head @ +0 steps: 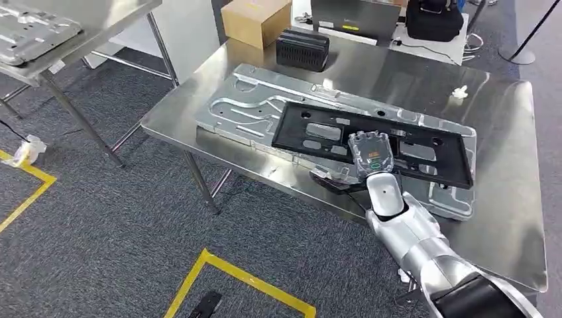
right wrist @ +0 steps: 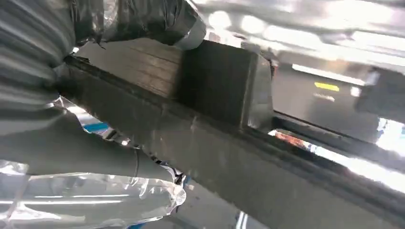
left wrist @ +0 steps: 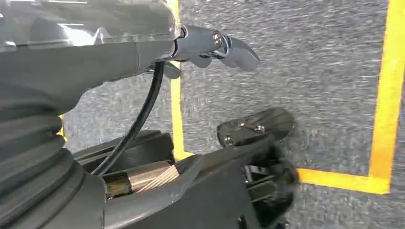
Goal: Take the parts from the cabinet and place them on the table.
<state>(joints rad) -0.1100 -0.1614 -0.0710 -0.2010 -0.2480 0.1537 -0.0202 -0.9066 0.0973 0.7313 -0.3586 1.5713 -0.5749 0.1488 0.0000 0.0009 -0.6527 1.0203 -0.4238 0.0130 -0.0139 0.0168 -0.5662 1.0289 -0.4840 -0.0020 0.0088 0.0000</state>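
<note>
Workshop: steel tables [head: 510, 218], yellow floor tape [head: 245, 275].

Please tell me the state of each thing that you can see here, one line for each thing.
Black plastic frame panel: in the air above the silver part, near edge gripped by the right hand.
Silver stamped metal plate: flat on the steel table.
Right hand: gripping the panel.
Left hand: hanging over the carpet, fingers apart, holding nothing.
Brown cardboard box: closed.
</note>
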